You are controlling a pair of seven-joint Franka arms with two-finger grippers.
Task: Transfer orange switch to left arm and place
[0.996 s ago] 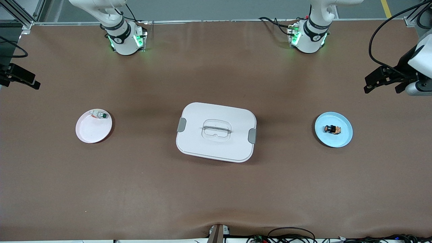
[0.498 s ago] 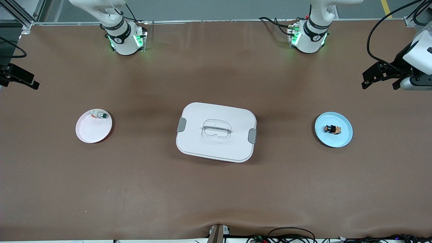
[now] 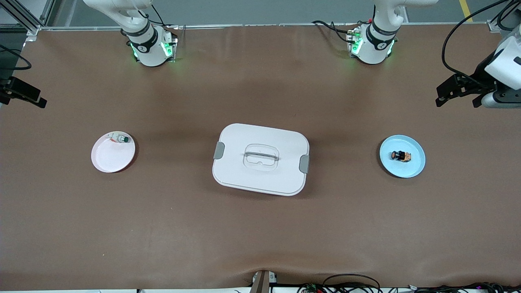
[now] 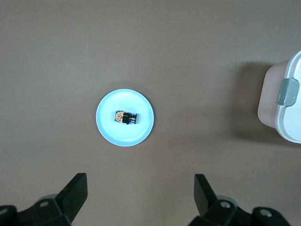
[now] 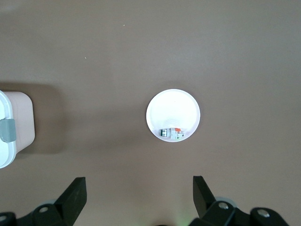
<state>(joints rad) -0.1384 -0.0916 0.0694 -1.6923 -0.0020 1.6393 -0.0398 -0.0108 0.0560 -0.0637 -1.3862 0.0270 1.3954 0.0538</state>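
Here we are at the approach: the orange switch [image 3: 400,155] lies on its side near the middle of the blue plate [image 3: 415,167] toward the left arm's end of the table, untouched; the left gripper [image 4: 141,190] hangs high above the table edge at that same end with its fingers spread wide and nothing between them, the plate and switch plain to see below it in the left wrist view; the right gripper [image 5: 139,189] waits high at the right arm's end, likewise spread and empty, looking down on the white plate [image 3: 106,160] with the small green-capped switch [image 3: 121,139] at its rim; the box [image 3: 260,158] sits closed in the middle of the table, squarely between the two plates. To do this pick well, I'd say the left arm should centre itself over the switch and come straight down; the part is tiny and round-bodied, so closing across its body rather than end to end looks safer against a roll or a squirt out; go low enough to catch it without scraping or tipping the shallow plate; then lift high before any travel, because the handover route must pass clear of that box.
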